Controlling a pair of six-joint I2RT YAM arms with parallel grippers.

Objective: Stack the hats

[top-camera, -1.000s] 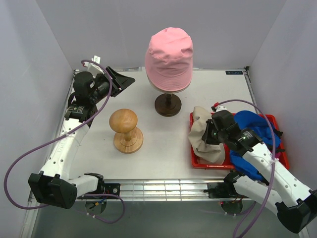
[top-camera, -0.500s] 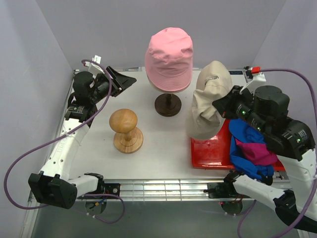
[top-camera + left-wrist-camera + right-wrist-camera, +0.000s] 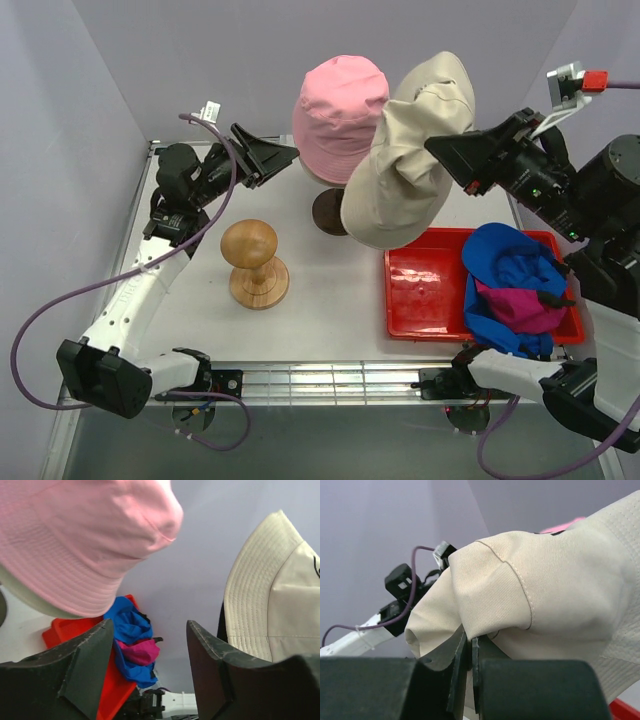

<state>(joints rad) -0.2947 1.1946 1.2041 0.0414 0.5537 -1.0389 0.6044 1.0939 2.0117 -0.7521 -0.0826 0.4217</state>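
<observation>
The left arm is raised, and the left gripper [image 3: 283,157] points at the pink hat [image 3: 340,112] with fingers wide apart, holding nothing. The stand [image 3: 328,212] is partly hidden behind the beige hat [image 3: 400,175], which hangs in the air, pinched by the high right gripper [image 3: 436,148]. In the tray [image 3: 425,295], the magenta cap lies on top of the blue cap [image 3: 505,262].

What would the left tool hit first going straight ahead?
Likely the light pink bucket hat, close ahead of the left tool; its wrist view shows a gap between that and the beige bucket hat, so it might pass.
</observation>
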